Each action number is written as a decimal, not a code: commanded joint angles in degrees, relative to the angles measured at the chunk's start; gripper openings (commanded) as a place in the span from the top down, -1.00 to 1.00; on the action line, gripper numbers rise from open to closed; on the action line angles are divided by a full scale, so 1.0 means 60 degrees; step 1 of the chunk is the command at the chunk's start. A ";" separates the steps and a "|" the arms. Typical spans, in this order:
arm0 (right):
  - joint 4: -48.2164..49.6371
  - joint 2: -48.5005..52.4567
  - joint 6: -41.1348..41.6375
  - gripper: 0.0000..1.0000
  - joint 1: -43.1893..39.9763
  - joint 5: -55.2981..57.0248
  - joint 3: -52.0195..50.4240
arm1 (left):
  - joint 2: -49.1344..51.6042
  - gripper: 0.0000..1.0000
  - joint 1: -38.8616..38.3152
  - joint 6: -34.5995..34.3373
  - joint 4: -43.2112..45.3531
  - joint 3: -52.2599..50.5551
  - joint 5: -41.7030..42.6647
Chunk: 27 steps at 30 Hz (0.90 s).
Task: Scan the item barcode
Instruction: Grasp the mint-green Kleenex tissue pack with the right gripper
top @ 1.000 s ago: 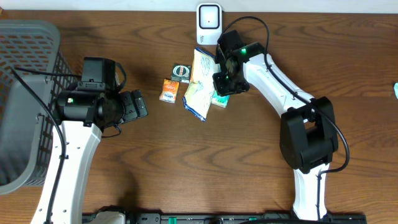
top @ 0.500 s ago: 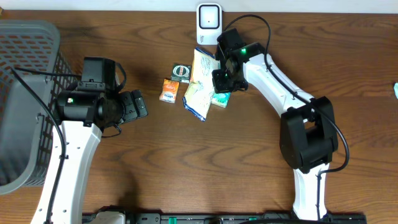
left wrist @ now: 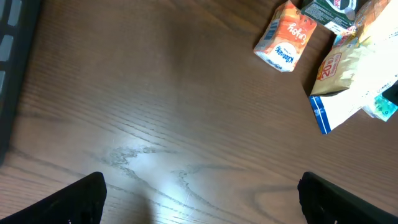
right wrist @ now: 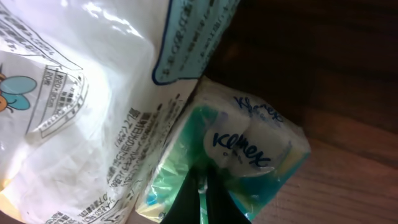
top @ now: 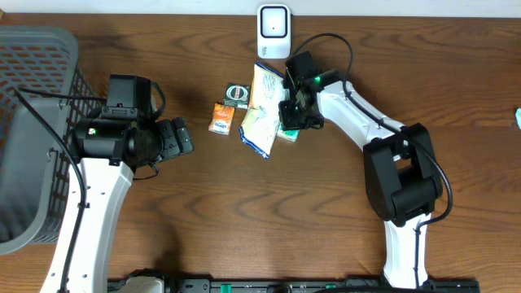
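My right gripper (top: 295, 115) is down over a green Kleenex tissue pack (top: 288, 131). In the right wrist view its jaws (right wrist: 204, 198) are shut, pressing on top of the pack (right wrist: 252, 152). The pack lies partly under the edge of a white and yellow snack bag (top: 261, 111). A white barcode scanner (top: 273, 31) stands at the table's back edge. To the left, my left gripper (top: 181, 136) hovers open over bare wood, with nothing between its fingers (left wrist: 78, 200).
An orange tissue pack (top: 221, 119) and a small dark pack (top: 238, 95) lie left of the bag. A grey mesh basket (top: 37, 122) fills the far left. Both small packs and the bag (left wrist: 351, 74) also show in the left wrist view.
The right gripper has shut and come down onto the green pack, and its wrist has shifted slightly toward the table's front. The left arm has not moved.
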 commanded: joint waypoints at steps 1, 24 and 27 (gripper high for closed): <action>-0.0627 0.0248 0.0124 0.98 -0.0076 0.0856 -0.0357 | 0.0000 -0.96 0.0051 -0.0084 -0.0051 0.0007 -0.0029; -0.3665 0.0233 -0.0317 -0.14 -0.0517 0.0827 0.1625 | 0.0000 -0.95 0.0051 -0.0084 -0.0051 0.0007 -0.0029; -0.3683 0.0233 -0.0313 -0.14 -0.0441 0.1144 0.1614 | 0.0000 -0.96 0.0051 -0.0084 -0.0051 0.0007 -0.0029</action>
